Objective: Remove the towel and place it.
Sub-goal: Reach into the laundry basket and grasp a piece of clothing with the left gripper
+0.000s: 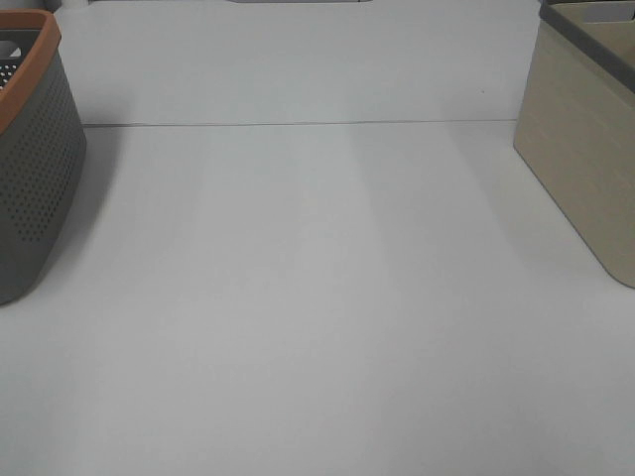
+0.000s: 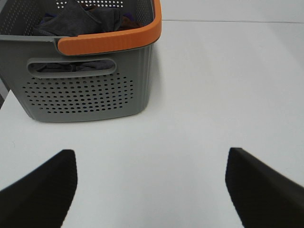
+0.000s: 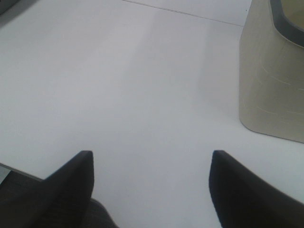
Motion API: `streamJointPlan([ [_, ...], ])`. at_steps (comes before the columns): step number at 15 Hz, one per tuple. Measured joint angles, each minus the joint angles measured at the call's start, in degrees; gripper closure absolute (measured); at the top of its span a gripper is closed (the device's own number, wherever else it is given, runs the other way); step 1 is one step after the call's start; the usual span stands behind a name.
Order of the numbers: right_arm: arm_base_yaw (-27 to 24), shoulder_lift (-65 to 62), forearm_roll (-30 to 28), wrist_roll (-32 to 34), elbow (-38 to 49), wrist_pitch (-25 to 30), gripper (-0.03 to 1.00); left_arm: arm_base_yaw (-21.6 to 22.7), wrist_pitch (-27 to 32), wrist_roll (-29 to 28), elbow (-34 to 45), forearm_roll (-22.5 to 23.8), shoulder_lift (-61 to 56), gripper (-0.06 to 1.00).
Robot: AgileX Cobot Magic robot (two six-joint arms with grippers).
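The towel [image 2: 78,20] is a dark charcoal cloth bunched inside the grey perforated basket [image 2: 90,90] with an orange rim; part of it shows through the handle slot. In the exterior view only the basket's side [image 1: 35,169] shows at the far left, and the towel is hidden there. My left gripper [image 2: 149,190] is open and empty, low over the white table a short way in front of the basket. My right gripper [image 3: 152,190] is open and empty over the table, beside the beige basket [image 3: 273,80]. Neither gripper shows in the exterior view.
A beige basket with a dark grey rim [image 1: 585,149] stands at the right edge of the white table [image 1: 317,297]. A seam line [image 1: 298,125] runs across the table's back. The table edge shows near my right gripper in the right wrist view [image 3: 14,171].
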Motion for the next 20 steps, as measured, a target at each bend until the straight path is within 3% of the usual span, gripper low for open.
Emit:
streamJointPlan([
  [13, 0.0, 0.0, 0.0, 0.0, 0.0, 0.0, 0.28, 0.0, 0.0, 0.0, -0.3, 0.0, -0.1, 0.15],
  [20, 0.0, 0.0, 0.0, 0.0, 0.0, 0.0, 0.28, 0.0, 0.0, 0.4, -11.9, 0.4, 14.1, 0.16],
])
